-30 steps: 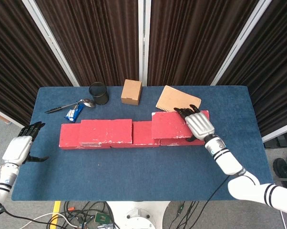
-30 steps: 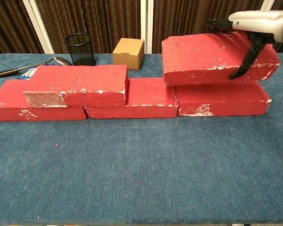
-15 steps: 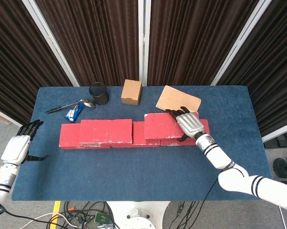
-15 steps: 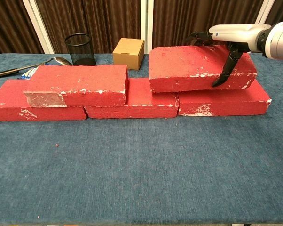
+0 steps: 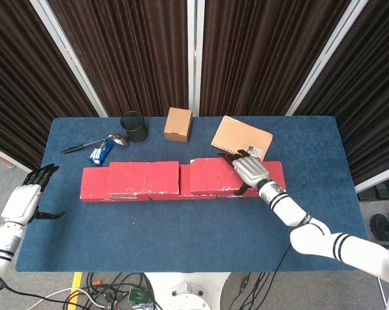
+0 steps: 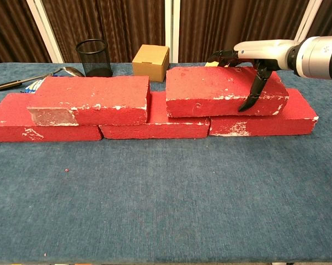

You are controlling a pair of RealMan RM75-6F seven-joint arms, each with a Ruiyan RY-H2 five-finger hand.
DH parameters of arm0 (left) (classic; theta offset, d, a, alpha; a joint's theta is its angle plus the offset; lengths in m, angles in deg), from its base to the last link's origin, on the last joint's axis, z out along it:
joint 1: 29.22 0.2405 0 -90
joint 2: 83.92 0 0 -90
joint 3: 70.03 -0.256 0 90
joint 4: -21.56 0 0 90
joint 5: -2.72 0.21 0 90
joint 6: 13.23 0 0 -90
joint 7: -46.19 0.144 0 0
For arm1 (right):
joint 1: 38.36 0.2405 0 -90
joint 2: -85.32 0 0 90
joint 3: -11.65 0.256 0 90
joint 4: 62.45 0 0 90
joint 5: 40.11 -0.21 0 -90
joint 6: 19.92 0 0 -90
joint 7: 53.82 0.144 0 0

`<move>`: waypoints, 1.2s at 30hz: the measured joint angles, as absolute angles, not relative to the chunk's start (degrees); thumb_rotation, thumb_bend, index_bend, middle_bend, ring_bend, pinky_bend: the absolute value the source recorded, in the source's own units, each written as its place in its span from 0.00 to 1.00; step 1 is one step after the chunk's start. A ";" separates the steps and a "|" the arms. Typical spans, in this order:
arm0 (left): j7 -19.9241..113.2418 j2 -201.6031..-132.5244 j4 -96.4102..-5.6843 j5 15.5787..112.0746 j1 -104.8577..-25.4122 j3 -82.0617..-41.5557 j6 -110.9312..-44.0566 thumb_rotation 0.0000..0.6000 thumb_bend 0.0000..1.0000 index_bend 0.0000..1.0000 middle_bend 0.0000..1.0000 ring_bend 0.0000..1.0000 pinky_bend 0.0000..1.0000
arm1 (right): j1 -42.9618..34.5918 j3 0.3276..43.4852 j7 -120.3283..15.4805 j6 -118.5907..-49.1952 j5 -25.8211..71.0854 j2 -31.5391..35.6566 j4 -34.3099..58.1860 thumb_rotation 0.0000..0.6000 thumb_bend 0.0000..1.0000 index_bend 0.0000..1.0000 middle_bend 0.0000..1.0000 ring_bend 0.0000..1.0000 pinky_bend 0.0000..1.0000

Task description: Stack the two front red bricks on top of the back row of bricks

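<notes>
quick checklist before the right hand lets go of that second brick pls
1. Right hand grips the upper right brick: ok, fingers over the top, thumb on the front face.
2. Brick rests flat on the bottom row: not yet, it is still held just above it.
3. Brick spans the joint between two lower bricks: ok.
4. Gap to the upper left brick: ok, a narrow gap, not touching.
5. Back edge lined up with the row: cannot tell, hidden behind the brick.
6. Left hand out of the way: ok, open at the table's left edge.
</notes>
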State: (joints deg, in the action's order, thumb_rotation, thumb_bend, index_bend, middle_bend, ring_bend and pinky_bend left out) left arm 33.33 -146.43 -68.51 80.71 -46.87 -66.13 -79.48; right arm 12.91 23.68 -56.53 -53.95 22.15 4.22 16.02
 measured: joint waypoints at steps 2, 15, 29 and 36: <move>33.23 -146.51 -68.44 80.66 -46.88 -66.12 -79.42 1.00 0.00 0.01 0.00 0.00 0.00 | 13.23 23.60 -55.99 -53.54 22.30 3.97 15.51 1.00 0.00 0.00 0.24 0.22 0.00; 32.89 -146.98 -67.70 80.89 -47.28 -66.22 -78.55 1.00 0.00 0.01 0.00 0.00 0.00 | 14.83 23.46 -52.80 -51.66 23.17 2.38 12.89 1.00 0.00 0.00 0.24 0.22 0.00; 32.72 -146.80 -67.74 80.65 -47.42 -66.32 -77.88 1.00 0.00 0.01 0.00 0.00 0.00 | 16.13 23.37 -51.35 -50.97 23.24 1.36 11.75 1.00 0.00 0.00 0.23 0.22 0.00; 32.17 -146.84 -67.43 80.64 -47.44 -66.44 -77.52 1.00 0.00 0.01 0.00 0.00 0.00 | 16.57 23.01 -51.69 -50.94 22.62 0.73 11.25 1.00 0.00 0.00 0.23 0.22 0.00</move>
State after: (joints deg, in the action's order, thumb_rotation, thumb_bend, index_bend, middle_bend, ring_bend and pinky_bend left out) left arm 32.17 -146.84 -67.43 80.64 -47.44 -66.44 -77.52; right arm 16.57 23.01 -51.69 -50.94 22.62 0.73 11.25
